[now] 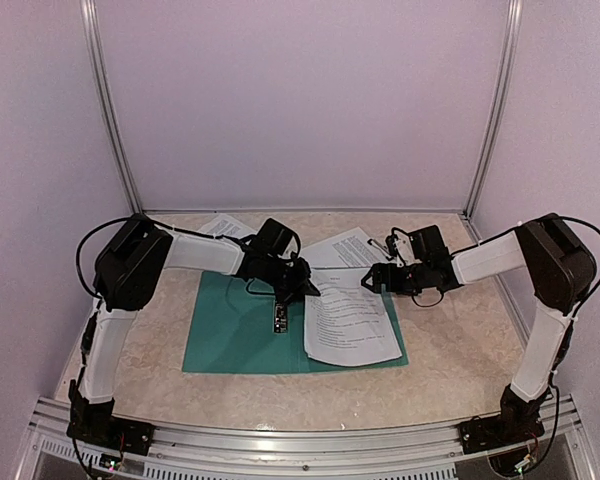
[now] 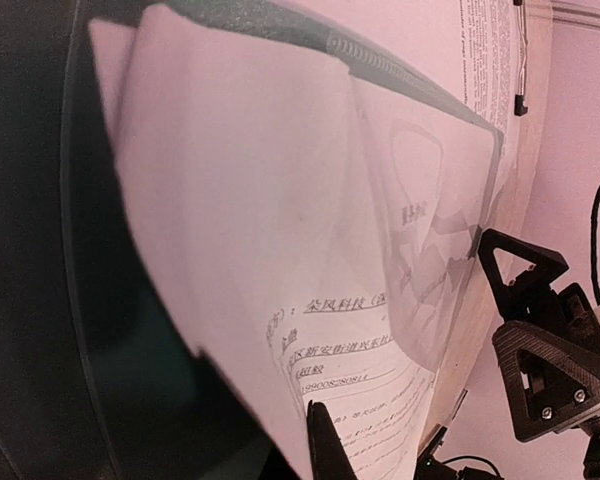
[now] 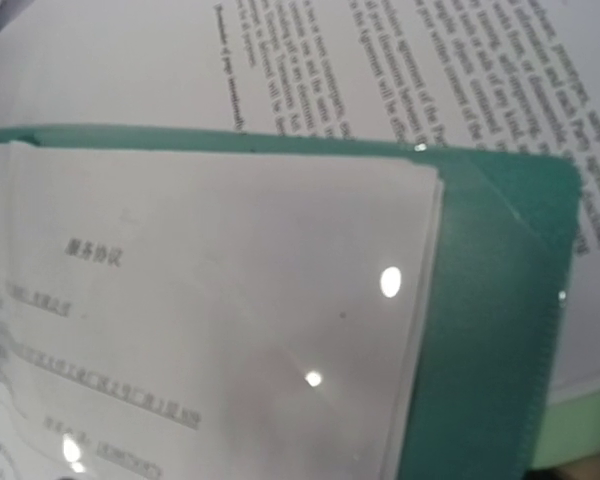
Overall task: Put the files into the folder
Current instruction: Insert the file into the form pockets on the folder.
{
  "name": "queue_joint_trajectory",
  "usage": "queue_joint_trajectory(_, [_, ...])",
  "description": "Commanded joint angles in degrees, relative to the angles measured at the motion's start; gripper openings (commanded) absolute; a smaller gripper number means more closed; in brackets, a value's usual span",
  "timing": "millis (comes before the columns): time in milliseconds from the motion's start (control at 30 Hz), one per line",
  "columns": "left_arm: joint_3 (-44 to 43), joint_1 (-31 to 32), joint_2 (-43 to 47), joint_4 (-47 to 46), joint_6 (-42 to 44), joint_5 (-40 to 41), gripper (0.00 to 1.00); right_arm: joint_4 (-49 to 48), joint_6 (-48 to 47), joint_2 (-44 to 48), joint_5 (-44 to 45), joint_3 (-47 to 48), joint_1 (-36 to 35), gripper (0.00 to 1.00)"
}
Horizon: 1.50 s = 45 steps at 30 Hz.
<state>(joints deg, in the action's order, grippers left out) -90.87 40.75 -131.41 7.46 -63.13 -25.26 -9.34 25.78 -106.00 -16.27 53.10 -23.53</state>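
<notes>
The dark teal folder [image 1: 235,335] lies open on the table. A stack of white printed files [image 1: 350,325] rests on its right leaf. My left gripper [image 1: 302,284] is at the stack's upper left corner, shut on the edge of a file sheet [image 2: 280,250], which curls up in front of the left wrist camera. One dark fingertip [image 2: 322,435] presses on the sheet. My right gripper [image 1: 373,279] hovers open over the stack's top edge, holding nothing. Its fingers are out of the right wrist view, which shows a file [image 3: 230,300] on the folder's corner [image 3: 490,300].
More printed sheets [image 1: 345,247] lie behind the folder, and another [image 1: 224,225] at the back left. A clip [image 1: 279,318] sits along the folder's spine. A pale green edge [image 3: 580,435] shows beside the folder. White walls enclose the table on three sides.
</notes>
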Motion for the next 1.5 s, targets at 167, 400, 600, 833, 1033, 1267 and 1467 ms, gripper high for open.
queue_joint_trajectory(167, [4.6,0.6,2.2,1.1,0.6,0.3,0.14,3.8,-0.6,-0.1,-1.0,0.9,-1.4,0.94])
queue_joint_trajectory(400, [8.9,0.4,4.8,-0.6,-1.5,-0.9,0.2,4.1,-0.7,-0.2,-0.8,1.0,-1.3,0.94])
queue_joint_trajectory(600, [13.7,0.6,7.5,-3.4,-3.7,-2.0,0.2,4.9,-1.2,0.3,-0.3,1.4,-1.4,0.94])
queue_joint_trajectory(833, [18.1,1.5,8.6,-8.9,-7.3,-3.9,0.12,4.9,-1.1,0.3,-0.4,1.5,-1.4,0.94])
queue_joint_trajectory(1033, [21.0,2.2,8.6,-12.9,-10.3,-4.9,0.08,5.5,-1.3,0.8,0.0,1.5,-1.5,0.94])
queue_joint_trajectory(1267, [20.5,2.0,9.1,-12.1,-9.4,-4.6,0.0,5.4,-1.4,0.7,0.1,1.3,-1.8,0.94])
queue_joint_trajectory(1467, [18.2,0.9,8.4,-7.9,-6.5,-5.2,0.0,5.3,-1.4,0.7,0.2,1.4,-1.9,0.94])
